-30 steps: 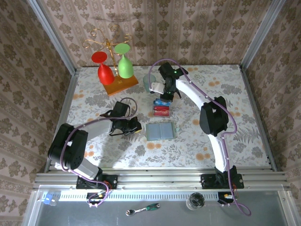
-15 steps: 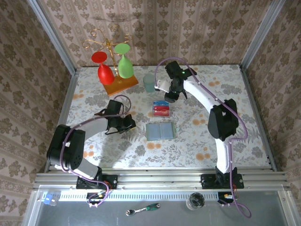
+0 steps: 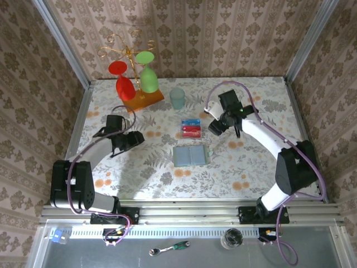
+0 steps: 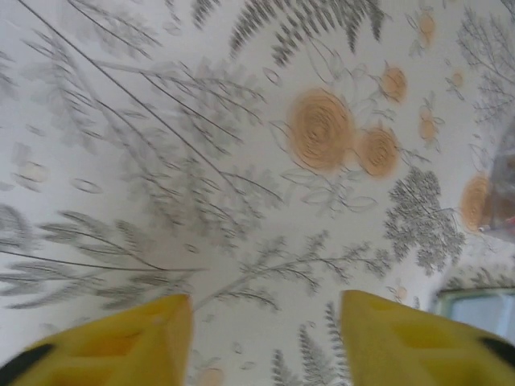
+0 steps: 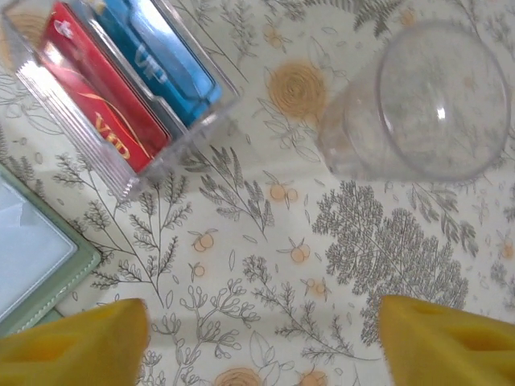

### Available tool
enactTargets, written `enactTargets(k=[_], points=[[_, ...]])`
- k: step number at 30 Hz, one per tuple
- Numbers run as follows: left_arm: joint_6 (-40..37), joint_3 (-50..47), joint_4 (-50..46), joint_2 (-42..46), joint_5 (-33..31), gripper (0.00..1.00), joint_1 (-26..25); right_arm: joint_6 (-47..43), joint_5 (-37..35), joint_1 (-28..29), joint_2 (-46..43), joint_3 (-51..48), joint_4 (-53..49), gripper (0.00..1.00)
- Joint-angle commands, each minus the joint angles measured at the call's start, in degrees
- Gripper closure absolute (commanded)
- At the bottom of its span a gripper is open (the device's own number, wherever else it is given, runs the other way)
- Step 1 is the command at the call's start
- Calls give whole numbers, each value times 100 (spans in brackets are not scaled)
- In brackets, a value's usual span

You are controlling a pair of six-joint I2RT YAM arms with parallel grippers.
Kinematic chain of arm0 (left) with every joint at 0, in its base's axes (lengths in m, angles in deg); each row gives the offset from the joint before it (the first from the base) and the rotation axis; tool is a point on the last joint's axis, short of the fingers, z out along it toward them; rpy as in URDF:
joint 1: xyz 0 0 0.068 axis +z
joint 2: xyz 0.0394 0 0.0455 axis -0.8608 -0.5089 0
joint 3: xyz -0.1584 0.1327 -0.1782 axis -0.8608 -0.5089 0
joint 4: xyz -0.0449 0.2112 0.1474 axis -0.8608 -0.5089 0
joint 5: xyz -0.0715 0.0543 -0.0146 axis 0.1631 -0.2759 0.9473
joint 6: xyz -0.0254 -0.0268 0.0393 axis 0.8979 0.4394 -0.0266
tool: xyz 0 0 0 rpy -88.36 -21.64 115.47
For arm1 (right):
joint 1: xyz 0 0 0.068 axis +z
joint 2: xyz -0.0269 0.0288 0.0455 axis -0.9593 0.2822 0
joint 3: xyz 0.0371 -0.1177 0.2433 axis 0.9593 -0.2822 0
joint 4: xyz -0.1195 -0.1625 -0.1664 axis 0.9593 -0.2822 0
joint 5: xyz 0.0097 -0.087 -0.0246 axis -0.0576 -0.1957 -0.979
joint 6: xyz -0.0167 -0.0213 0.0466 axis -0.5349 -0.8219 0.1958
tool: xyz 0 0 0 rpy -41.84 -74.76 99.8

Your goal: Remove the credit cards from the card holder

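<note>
The card holder point(image 3: 191, 155) lies open and flat at the table's middle, pale grey-green, both panels up; its corner point(image 5: 32, 259) shows in the right wrist view. Just behind it, the credit cards point(image 3: 191, 128), red ones and a blue one, stand in a small clear box point(image 5: 121, 88). My right gripper point(image 3: 215, 128) hangs to the right of that box, open, with bare tablecloth between its yellow fingers point(image 5: 451, 338). My left gripper point(image 3: 137, 138) is well to the left of the holder, also open and empty point(image 4: 265, 338); an edge of the holder point(image 4: 479, 307) shows at its right.
A teal cup point(image 3: 177, 97) stands behind the cards; another, translucent cup point(image 5: 426, 104) appears in the right wrist view. At the back left is a wooden rack point(image 3: 142, 100) with a red and a green wine glass. Patterned walls enclose the table.
Both grippers have opened. The right one left the card box and swung right; the left one drew back to the left, away from the holder. Cards and holder stayed put.
</note>
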Motion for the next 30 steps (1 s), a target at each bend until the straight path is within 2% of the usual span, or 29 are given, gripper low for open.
enactTargets(k=[1, 2, 3, 6, 8, 12, 16, 20, 23, 26, 30], points=[[-415, 98, -264, 252, -552, 37, 223, 617, -483, -67, -456, -625, 915, 7], [-492, 120, -350, 274, -714, 25, 313, 758, -656, -86, -547, -840, 1082, 1], [-544, 125, -412, 309, -849, 19, 374, 854, -765, -101, -603, -1019, 1234, 0], [-709, 31, -380, 406, -1194, 9, 576, 1185, -1163, -158, -721, -1511, 1673, 0], [-811, -24, -332, 452, -1617, 6, 647, 1470, -1367, -200, -770, -1793, 1950, 0], [-1025, -87, -193, 524, -2462, 8, 694, 1898, -1561, -254, -924, -2362, 2637, 0], [-1360, -450, 517, 937, -2854, 8, 707, 2146, -1777, -398, -1065, -2944, 3530, 0], [-1915, -1011, 1725, 1342, -3009, 7, 698, 2308, -1797, -642, -1266, -3414, 4367, 0], [-2253, -1612, 2928, 1589, -3076, 2, 696, 2409, -1676, -841, -1243, -3708, 4987, 0], [-2597, -2122, 4175, 1546, -3005, 0, 698, 2474, -1529, -1038, -1144, -3888, 5557, 0], [-3019, -2554, 5700, 1098, -2573, 0, 696, 2427, -1426, -1130, -889, -4025, 6222, 0]])
